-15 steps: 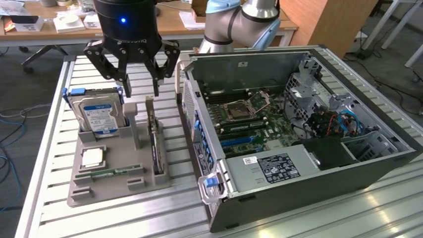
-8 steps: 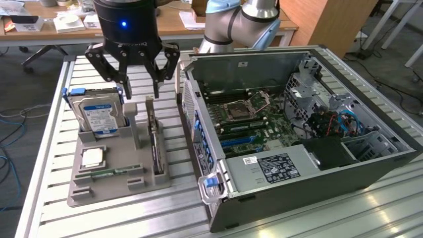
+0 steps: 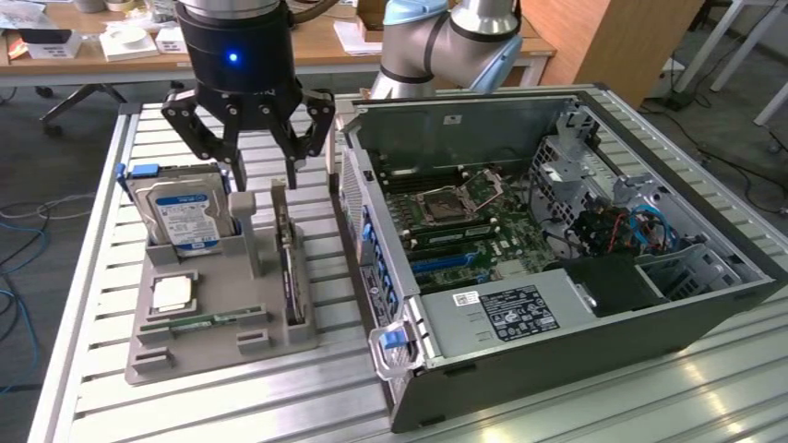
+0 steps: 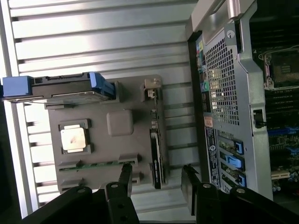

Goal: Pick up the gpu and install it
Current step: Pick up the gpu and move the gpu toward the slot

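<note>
One gpu [image 3: 291, 277] on edge, parallel to case [image 3: 555, 360]

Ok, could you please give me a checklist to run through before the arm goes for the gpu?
1. Gripper open: ok, spread wide, nothing held.
2. Gripper lined up with the gpu: ok, it hovers over the card's bracket end, apart from it.
3. Gpu upright in its holder: ok, it stands on edge in its slot.
4. Case open: ok, the board is exposed.
5. Card slot on the board free: ok, no card in it.
</note>
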Tool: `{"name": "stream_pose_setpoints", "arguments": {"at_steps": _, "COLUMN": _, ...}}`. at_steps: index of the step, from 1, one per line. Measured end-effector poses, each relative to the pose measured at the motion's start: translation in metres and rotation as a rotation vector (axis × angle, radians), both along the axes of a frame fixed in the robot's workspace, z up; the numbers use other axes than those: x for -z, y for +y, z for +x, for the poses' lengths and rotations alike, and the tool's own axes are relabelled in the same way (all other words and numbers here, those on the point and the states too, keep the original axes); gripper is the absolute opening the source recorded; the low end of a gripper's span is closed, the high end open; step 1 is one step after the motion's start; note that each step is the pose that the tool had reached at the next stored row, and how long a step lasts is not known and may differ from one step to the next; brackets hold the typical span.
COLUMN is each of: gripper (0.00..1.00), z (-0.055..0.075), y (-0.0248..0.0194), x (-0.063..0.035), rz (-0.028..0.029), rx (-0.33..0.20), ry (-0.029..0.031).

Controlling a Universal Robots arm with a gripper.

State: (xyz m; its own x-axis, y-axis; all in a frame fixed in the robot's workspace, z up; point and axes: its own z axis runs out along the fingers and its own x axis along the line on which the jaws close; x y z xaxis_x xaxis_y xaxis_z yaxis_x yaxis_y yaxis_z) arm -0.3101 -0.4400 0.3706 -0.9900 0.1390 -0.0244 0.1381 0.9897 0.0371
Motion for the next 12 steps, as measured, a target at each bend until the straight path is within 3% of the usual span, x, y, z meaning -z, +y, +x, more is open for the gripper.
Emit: {"name": "stream_pose_setpoints", "arguments": {"at_steps": 12, "gripper": 0.55, "z": 0.000, "y": 0.0000, "x": 0.0112, "rz": -0.0001, "rx": 0.000, "ry": 0.0001}}
